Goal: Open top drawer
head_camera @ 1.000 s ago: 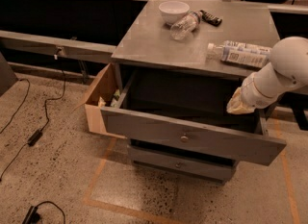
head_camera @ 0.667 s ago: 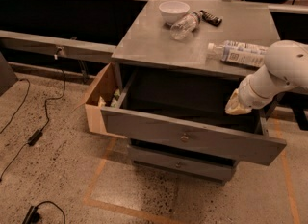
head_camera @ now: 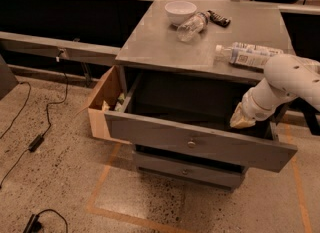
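Observation:
The top drawer (head_camera: 150, 134) of the grey cabinet stands pulled well out. Its tall grey front panel carries a small round knob (head_camera: 191, 143), and its dark, plain inside is open to view. My gripper (head_camera: 242, 120) is at the end of the white arm (head_camera: 287, 79). It hangs over the right end of the open drawer, just behind the front panel and to the right of the knob. It does not touch the knob.
A shorter drawer (head_camera: 185, 171) sits below, slightly out. On the cabinet top (head_camera: 165, 47) are a white bowl (head_camera: 180, 12), a clear bottle (head_camera: 192, 25), a labelled bottle (head_camera: 250, 55) and a black remote (head_camera: 219, 18). A cardboard box (head_camera: 102, 107) stands left of the cabinet. Cables (head_camera: 35, 142) lie on the floor.
The arm and gripper have dropped a little and shifted slightly left over the drawer's right end. The drawer itself has stayed where it was.

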You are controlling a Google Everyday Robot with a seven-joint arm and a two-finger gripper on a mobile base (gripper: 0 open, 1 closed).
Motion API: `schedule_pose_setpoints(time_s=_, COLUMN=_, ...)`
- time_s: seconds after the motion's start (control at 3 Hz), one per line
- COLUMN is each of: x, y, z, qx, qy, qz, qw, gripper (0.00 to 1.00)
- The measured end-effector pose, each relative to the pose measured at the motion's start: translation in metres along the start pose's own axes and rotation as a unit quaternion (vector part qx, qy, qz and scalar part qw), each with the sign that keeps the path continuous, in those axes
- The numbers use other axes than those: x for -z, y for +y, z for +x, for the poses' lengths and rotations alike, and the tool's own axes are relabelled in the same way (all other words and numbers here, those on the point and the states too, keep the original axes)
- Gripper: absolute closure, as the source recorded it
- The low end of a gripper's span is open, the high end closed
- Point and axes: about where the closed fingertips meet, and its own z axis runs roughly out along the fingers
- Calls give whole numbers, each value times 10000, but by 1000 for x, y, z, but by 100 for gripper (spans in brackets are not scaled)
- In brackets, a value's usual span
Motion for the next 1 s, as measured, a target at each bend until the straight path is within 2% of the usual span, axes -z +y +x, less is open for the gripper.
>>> schedule_pose_setpoints(time_s=0.33, x=-15, y=11, z=3, qx=-55, qy=61, qz=-240, qw=9997, gripper=100)
schedule_pose_setpoints(time_s=0.67, x=-27, y=23, z=2, qx=-227, qy=81, qz=-743, qw=9969, gripper=100)
schedule_pose_setpoints(time_s=1.0, x=-27, y=48, z=-3, qx=-326, qy=76, qz=-1407, qw=9895, gripper=100)
